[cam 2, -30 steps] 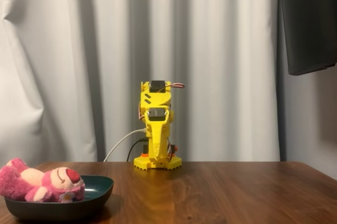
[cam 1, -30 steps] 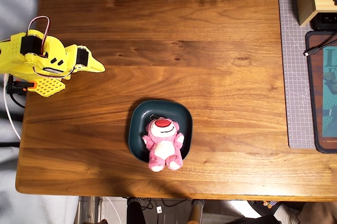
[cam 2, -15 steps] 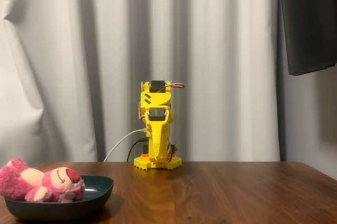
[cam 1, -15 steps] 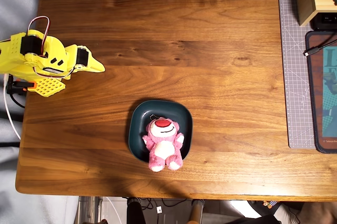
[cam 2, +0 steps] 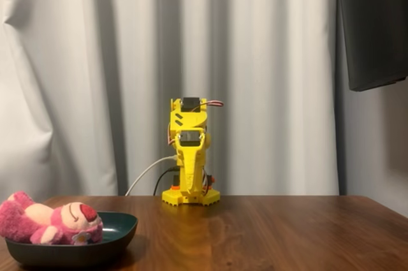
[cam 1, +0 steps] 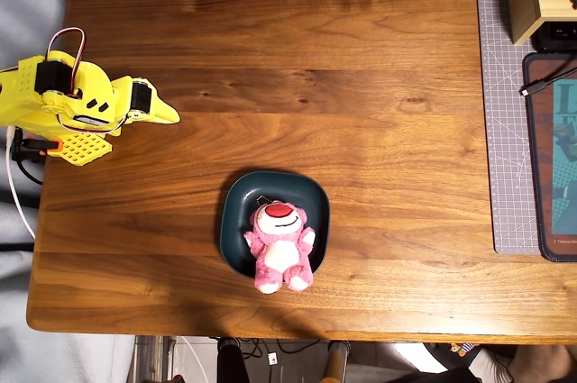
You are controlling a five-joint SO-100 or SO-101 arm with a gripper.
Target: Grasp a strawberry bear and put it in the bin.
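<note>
No movement since the earlier frames; arm, bear and bin all unchanged. Bear (cam 1: 280,247) lying face-up in bin (cam 1: 242,205) in overhead view, head toward far side, legs overhanging near rim. In fixed view, bear (cam 2: 48,222) resting in bin (cam 2: 113,238) at near left of table (cam 2: 274,233). Arm (cam 1: 63,105) sitting folded at left edge of table (cam 1: 361,68) in overhead view, well apart from bin. Gripper (cam 1: 162,113) looking closed to a point, holding nothing.
</note>
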